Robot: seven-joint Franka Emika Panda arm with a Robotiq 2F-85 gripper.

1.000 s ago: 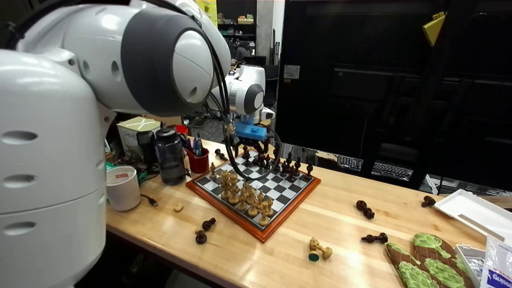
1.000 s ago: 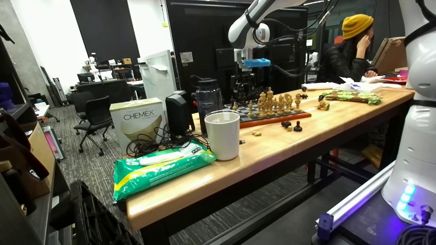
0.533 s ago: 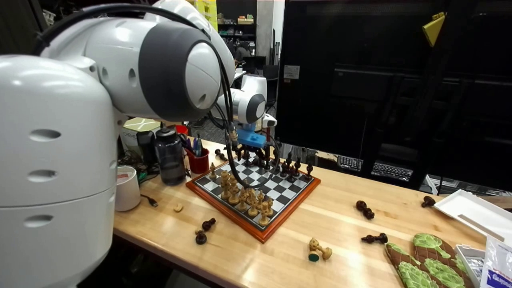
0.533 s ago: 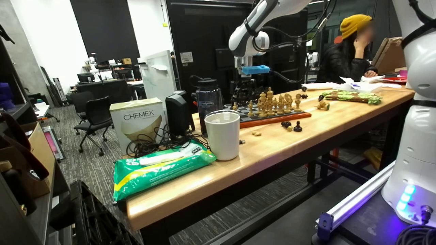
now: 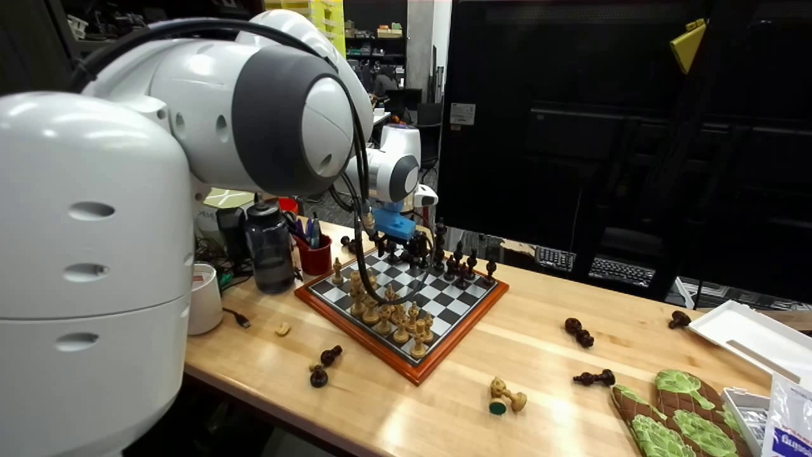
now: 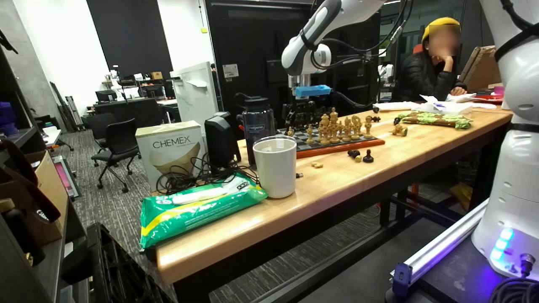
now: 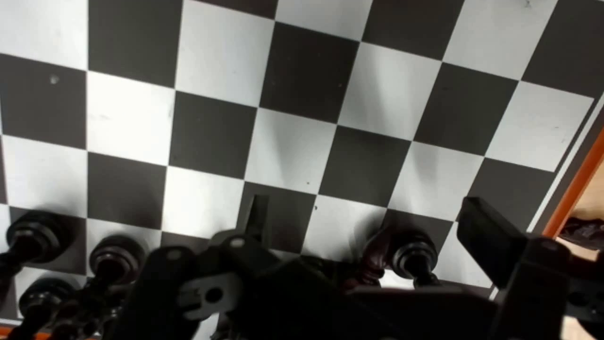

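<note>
My gripper [image 7: 365,210] hangs low over the chessboard [image 7: 292,146], its fingers spread well apart. In the wrist view a dark piece [image 7: 415,255] stands on the board in the span between them, just beside a reddish piece [image 7: 375,262]; whether a finger brushes either, I can't tell. The gripper's own body blocks much of my view there. Other dark pieces [image 7: 118,259] crowd the left of that view, past one finger, so it is tight on that flank. Toward the opposite side of the board stand the pale pieces [image 5: 401,331], and in an exterior view a black cable [image 5: 363,165] loops down in front of a few. Just off the board are a red pen cup [image 5: 315,259] and a dark bottle [image 5: 269,254]. Toppled pieces [image 5: 577,331] are scattered on the wooden table [image 5: 526,317]. Farther along, oven mitts [image 5: 691,412] and a white tray [image 5: 742,327] take up one end; a white cup [image 6: 276,174], a green wipes pack [image 6: 204,210], a black speaker [image 6: 220,143] and a Chemex box [image 6: 170,155] are at the opposite end. Past the table are a tall black panel [image 5: 602,127] and, off to one side, a person in a yellow beanie [image 6: 425,80].
</note>
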